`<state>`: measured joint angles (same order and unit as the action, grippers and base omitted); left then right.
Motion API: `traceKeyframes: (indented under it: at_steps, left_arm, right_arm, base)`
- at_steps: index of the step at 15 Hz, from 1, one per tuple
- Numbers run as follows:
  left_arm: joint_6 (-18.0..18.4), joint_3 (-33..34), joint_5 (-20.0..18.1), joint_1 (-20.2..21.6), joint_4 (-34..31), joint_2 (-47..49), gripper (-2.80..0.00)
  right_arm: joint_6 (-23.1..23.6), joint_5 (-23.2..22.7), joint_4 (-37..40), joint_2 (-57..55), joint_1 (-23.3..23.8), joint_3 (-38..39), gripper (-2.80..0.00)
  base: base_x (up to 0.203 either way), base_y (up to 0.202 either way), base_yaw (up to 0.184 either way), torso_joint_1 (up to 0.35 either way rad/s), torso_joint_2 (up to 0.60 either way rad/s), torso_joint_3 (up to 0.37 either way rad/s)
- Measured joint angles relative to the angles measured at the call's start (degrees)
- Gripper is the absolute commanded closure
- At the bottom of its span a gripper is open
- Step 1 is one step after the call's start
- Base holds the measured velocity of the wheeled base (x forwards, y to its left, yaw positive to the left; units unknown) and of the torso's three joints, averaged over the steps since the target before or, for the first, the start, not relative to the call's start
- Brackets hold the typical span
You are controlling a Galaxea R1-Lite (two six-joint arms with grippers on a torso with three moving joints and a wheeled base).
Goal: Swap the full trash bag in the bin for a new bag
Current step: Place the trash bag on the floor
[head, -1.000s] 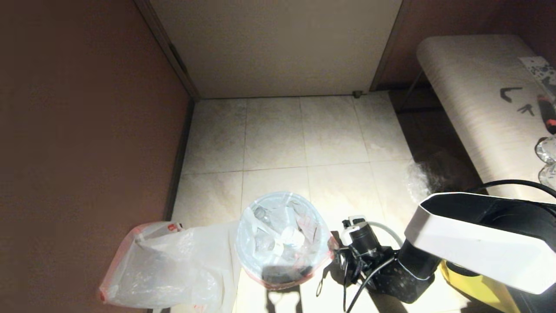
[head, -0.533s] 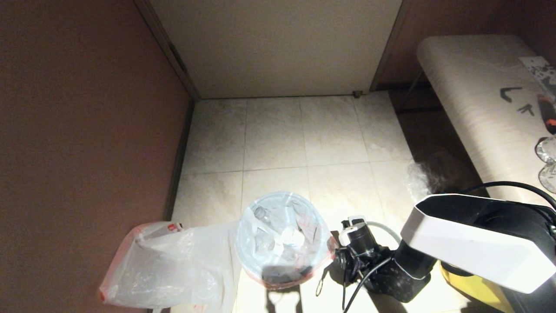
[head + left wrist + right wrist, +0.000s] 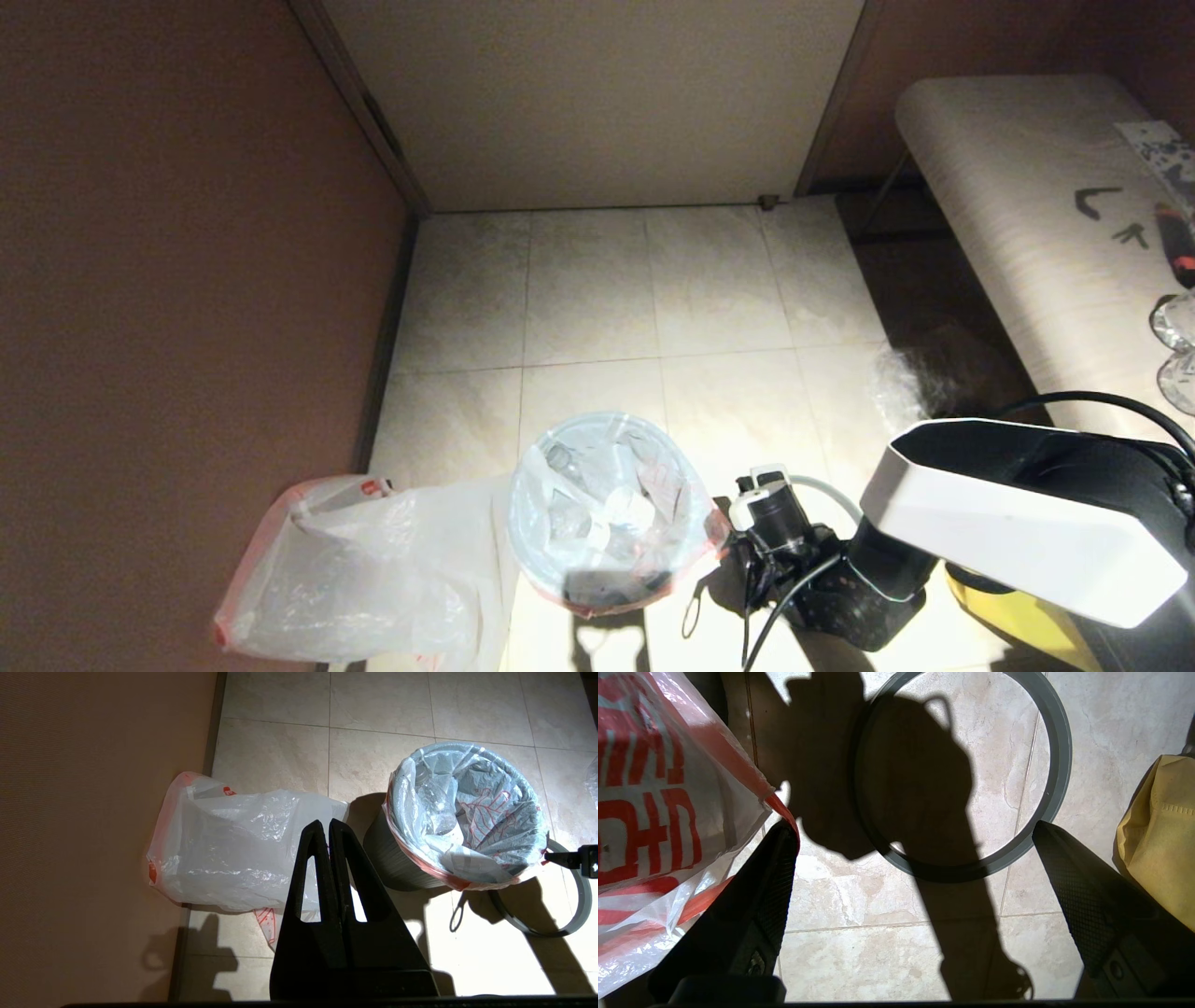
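The full trash bag (image 3: pixel 467 816), crinkly translucent plastic with a pinkish-red edge and red print showing through, sits in the round, tapering black bin (image 3: pixel 397 868) on the pale tiled floor (image 3: pixel 597 280), its edge folded over the rim. The right tool (image 3: pixel 910 835) hangs wide open just beside the bin, one finger (image 3: pixel 770 877) touching the bag's red edge, above a thin grey hoop (image 3: pixel 1057 765) lying flat. The left tool (image 3: pixel 329 828), closed and empty, hovers near another crumpled whitish bag (image 3: pixel 224 849) by the wall.

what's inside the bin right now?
The bin holds the full trash bag, its red edge folded over the rim; clear bottles and red-printed wrappers show through. The bin's bottom is covered.
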<state>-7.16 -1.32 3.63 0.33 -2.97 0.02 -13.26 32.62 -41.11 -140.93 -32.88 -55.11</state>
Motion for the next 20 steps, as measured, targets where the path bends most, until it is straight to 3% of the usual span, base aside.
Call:
traceKeyframes:
  at_steps: [7,14,20]
  left_arm:
    - [0.0,0.0,0.0,0.0,0.0,0.0,0.00]
    - [0.0,0.0,0.0,0.0,0.0,0.0,0.00]
    - [0.0,0.0,0.0,0.0,0.0,0.0,0.00]
  right_arm:
    - [0.1,-3.9,-4.5,-3.7,-0.1,-2.8,-2.80]
    - [2.4,-4.4,-4.5,-4.3,0.9,-2.8,-2.80]
    - [2.4,-13.9,-2.7,-4.3,3.2,-3.0,-2.80]
  base:
    - [0.000,0.000,0.000,0.000,0.00,0.000]
    - [0.000,0.000,0.000,0.000,0.00,0.000]
    - [0.000,0.000,0.000,0.000,0.00,0.000]
